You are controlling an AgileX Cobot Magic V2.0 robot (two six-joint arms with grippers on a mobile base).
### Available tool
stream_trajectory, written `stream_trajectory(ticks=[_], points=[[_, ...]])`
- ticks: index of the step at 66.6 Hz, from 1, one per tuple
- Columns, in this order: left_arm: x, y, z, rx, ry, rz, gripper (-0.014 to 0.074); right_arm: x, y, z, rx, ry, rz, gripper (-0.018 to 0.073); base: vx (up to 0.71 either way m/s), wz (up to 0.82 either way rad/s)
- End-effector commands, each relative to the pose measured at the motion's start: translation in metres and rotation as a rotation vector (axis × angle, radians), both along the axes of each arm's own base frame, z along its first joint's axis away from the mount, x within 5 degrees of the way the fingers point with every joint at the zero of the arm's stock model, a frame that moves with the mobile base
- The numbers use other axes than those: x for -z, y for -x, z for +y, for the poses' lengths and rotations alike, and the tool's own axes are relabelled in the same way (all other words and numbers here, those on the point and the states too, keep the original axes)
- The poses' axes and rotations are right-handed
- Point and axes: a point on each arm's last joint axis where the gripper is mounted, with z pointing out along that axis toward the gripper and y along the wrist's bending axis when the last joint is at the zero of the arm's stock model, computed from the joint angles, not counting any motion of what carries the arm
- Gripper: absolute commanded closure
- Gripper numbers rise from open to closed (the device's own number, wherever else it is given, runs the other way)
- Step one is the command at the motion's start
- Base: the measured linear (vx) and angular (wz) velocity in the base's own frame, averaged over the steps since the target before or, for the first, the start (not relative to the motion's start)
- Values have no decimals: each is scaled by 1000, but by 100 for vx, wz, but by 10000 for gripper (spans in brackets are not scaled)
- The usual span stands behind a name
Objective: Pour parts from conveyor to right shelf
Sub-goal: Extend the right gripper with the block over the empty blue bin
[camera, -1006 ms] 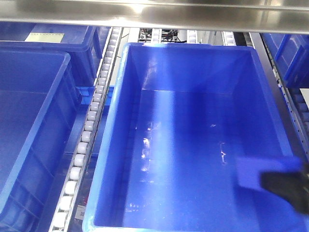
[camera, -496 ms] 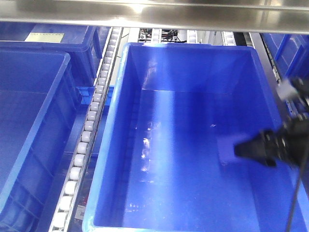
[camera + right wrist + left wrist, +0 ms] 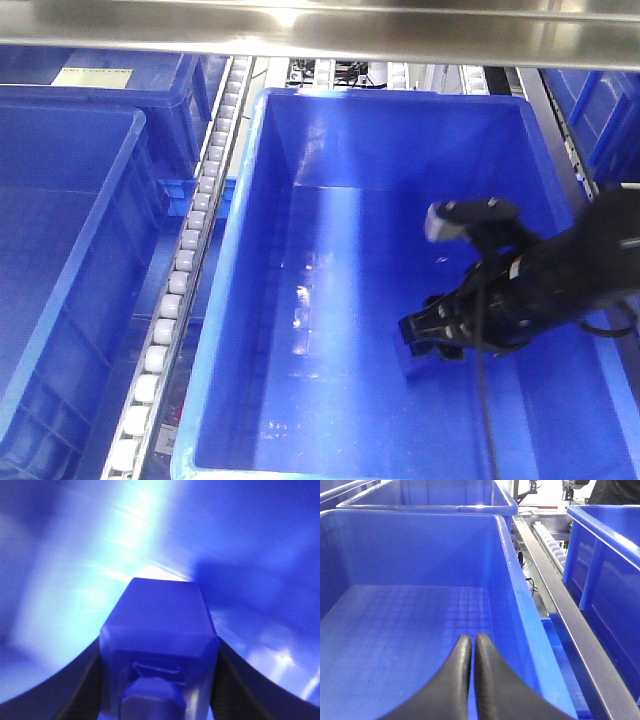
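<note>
The right arm reaches in from the right edge of the middle bin on the right shelf, its wrist bent down so the right gripper points toward the bin's floor, low inside the right half. The jaws are clamped on the part, a bright-blue block; in the right wrist view it fills the space between the two dark fingers, its knob toward the camera. From the front only a sliver of the block shows beneath the gripper, near the floor; I cannot tell if it touches.

The left gripper hangs over another bin, toward its right wall, its jaws pressed together with nothing between them.

Half a second ago the right gripper was higher and nearer the right wall; a second ago it sat at the bin's near right corner. It has swung inward and down. The bins and roller tracks have not moved.
</note>
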Motion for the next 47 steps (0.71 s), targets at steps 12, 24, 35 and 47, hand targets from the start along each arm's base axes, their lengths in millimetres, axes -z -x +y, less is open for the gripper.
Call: stream_trajectory(ticks=[12, 24, 35, 47], points=[[-13, -1, -1, 7, 21, -78, 603, 14, -20, 4, 18, 28, -16, 559, 0, 0], [-13, -1, -1, 7, 21, -78, 603, 21, -23, 5, 17, 35, 0, 496, 0, 0], [-13, -1, -1, 7, 21, -78, 603, 21, -23, 5, 15, 35, -4, 298, 0, 0], [-13, -1, -1, 7, 21, -78, 603, 20, -22, 5, 24, 30, 8, 8, 0, 0]])
